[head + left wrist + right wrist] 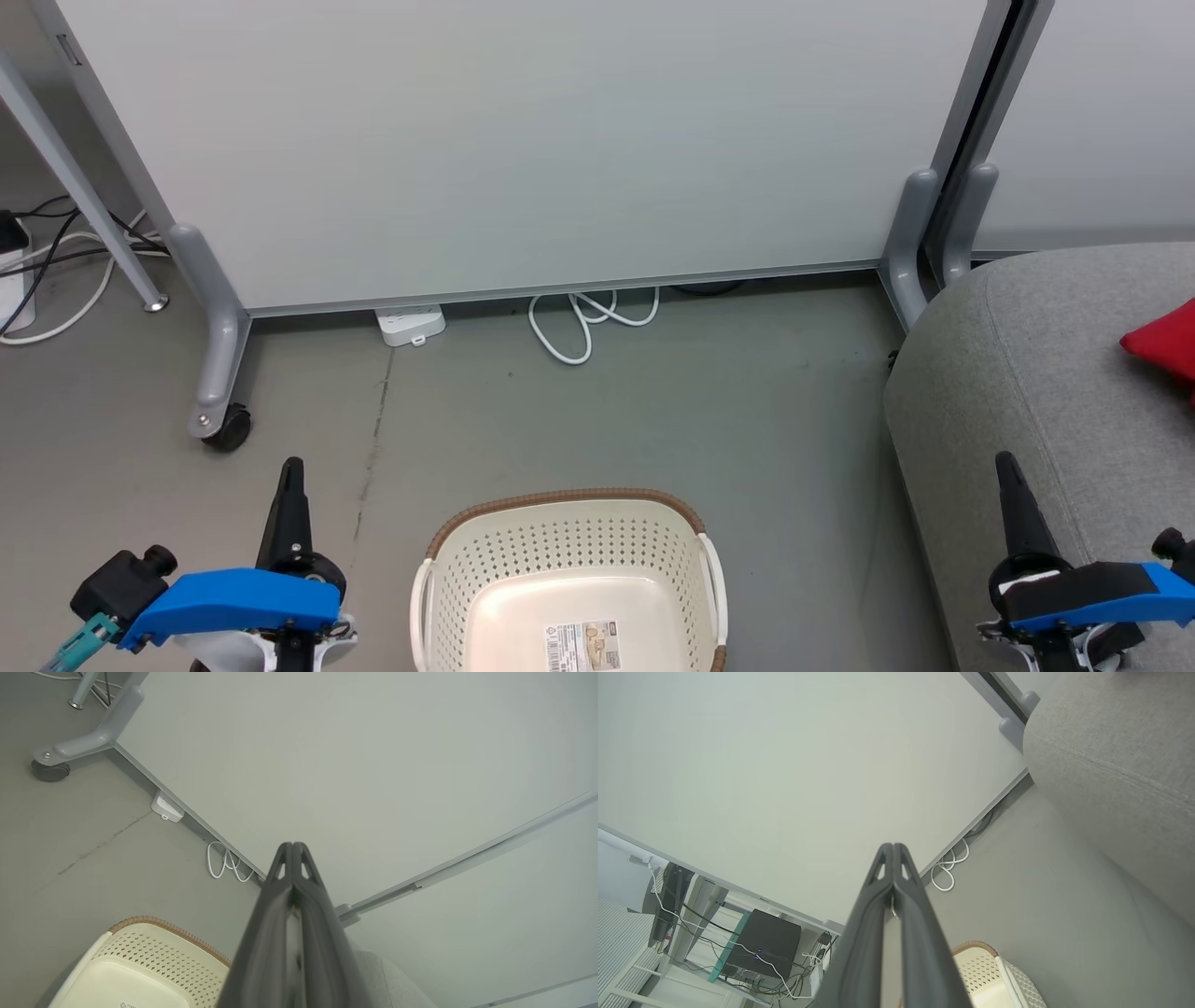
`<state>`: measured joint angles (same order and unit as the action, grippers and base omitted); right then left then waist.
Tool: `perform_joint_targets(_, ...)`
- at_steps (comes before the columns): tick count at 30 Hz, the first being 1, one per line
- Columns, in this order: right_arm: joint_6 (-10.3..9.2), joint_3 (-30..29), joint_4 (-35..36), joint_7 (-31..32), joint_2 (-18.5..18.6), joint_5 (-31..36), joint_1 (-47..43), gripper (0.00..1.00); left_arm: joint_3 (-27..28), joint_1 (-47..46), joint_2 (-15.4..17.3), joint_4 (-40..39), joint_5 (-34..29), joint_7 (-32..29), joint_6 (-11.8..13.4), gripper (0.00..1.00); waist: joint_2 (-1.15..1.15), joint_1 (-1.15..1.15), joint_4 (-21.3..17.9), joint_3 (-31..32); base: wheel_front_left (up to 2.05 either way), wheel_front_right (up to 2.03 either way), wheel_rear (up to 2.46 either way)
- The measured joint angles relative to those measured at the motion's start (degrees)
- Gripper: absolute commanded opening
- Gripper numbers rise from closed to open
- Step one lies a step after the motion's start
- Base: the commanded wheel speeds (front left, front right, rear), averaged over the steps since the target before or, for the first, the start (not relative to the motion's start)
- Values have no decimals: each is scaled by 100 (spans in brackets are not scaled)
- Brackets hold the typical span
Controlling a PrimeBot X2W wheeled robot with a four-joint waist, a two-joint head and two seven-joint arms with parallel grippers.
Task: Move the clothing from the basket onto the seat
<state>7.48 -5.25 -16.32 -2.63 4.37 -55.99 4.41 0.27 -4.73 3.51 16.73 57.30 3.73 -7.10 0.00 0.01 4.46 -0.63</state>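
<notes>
The cream perforated basket point(569, 579) with a brown rim stands on the floor at the bottom centre, its bare bottom showing a barcode sticker. A corner of red clothing point(1167, 343) lies on the grey seat point(1046, 373) at the right edge. My left gripper point(292, 467) is shut and holds nothing, left of the basket. My right gripper point(1005, 459) is shut and holds nothing, over the seat's front edge. The left wrist view shows shut fingers point(293, 847) above the basket point(140, 970). In the right wrist view the shut fingers point(893, 847) point at the panel, with the seat point(1111, 765) to the right.
A pale partition panel point(523, 140) on grey wheeled feet point(219, 411) stands behind the basket. A white cable loop point(588, 322) and a power strip point(411, 325) lie at its base. More cables point(56, 261) trail at the far left.
</notes>
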Motion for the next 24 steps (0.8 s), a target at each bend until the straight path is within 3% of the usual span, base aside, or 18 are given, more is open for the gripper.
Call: perform_joint_targets(24,0,-55,85,359,-54,-1439,44,0,199,-32,3,-105,1434,-366,-1,0,0,0,-147,15,0,0,0)
